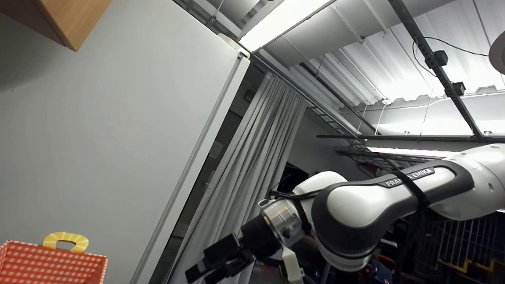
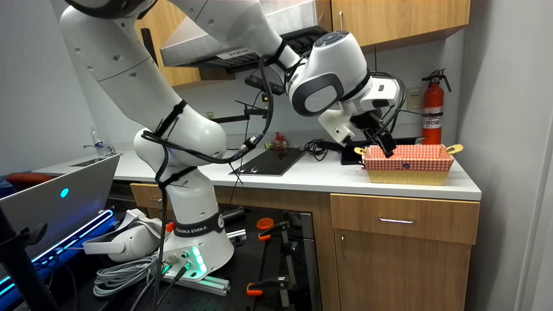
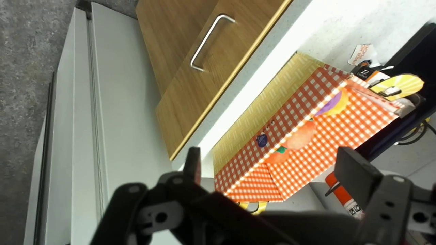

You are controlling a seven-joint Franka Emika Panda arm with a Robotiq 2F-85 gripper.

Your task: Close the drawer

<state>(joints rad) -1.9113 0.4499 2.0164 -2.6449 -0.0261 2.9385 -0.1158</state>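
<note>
The wooden drawer [image 2: 363, 214] is under the right end of the white counter in an exterior view. Its front stands slightly proud of the cabinet door below, and no inside shows. It has a silver bar handle [image 2: 396, 220]. In the wrist view the drawer front [image 3: 190, 112] and handle [image 3: 209, 42] are at upper left. My gripper [image 3: 272, 165] is open with nothing between its fingers. In an exterior view the gripper [image 2: 386, 149] is above the counter, near the basket and higher than the drawer. The gripper [image 1: 201, 274] also shows in an exterior view where the drawer is out of view.
A red-checked basket [image 2: 406, 165] with yellow handles stands on the counter [image 2: 345, 181] above the drawer. A fire extinguisher [image 2: 433, 114] stands behind it. A grey wall [image 2: 505, 151] rises close to the right. Another drawer [image 2: 149, 195] is behind the robot's base.
</note>
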